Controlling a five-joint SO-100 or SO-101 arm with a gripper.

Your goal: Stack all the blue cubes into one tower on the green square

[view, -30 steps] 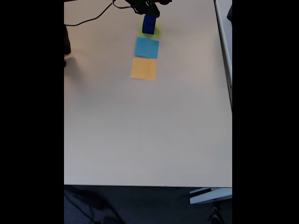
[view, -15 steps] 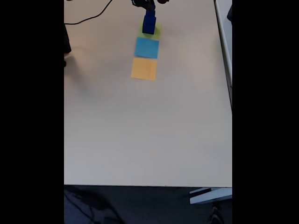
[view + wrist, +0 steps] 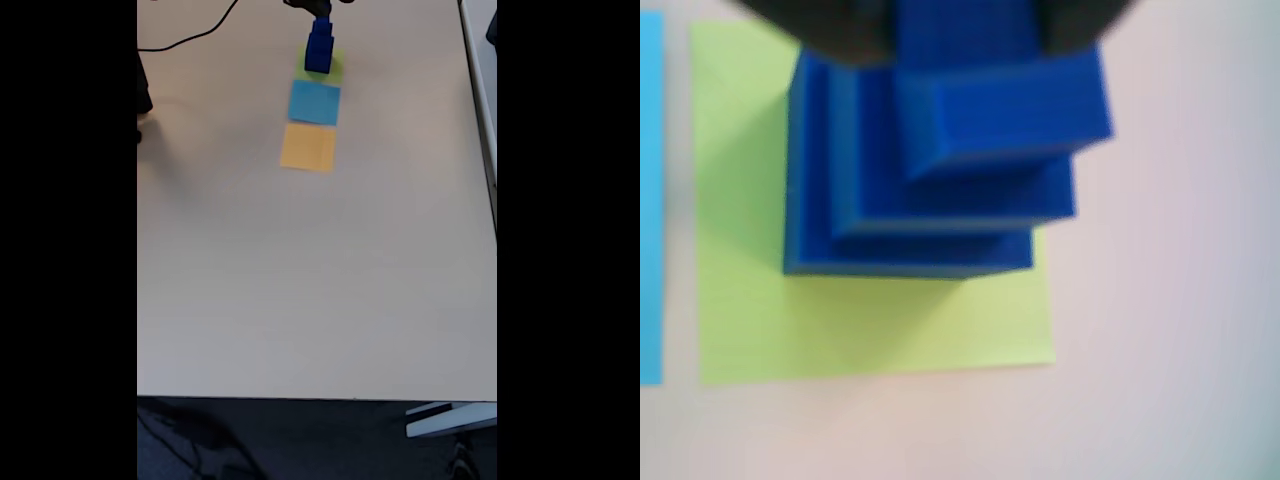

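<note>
Since a second earlier the pincer [image 3: 320,6] had shifted slightly toward 12 o'clock in the fixed view, still holding the top one of the stacked dark blue solid cubes [image 3: 940,160]. They sat as a stepped tower on the flat lime-green paper square [image 3: 870,320], largest at the bottom, matte with crisp edges, upper ones skewed toward 3 o'clock in the wrist view. Can't tell if the pincer was apart or together. Looked like the placing step; next is probably the release and a straight retreat without nudging the tower.
</note>
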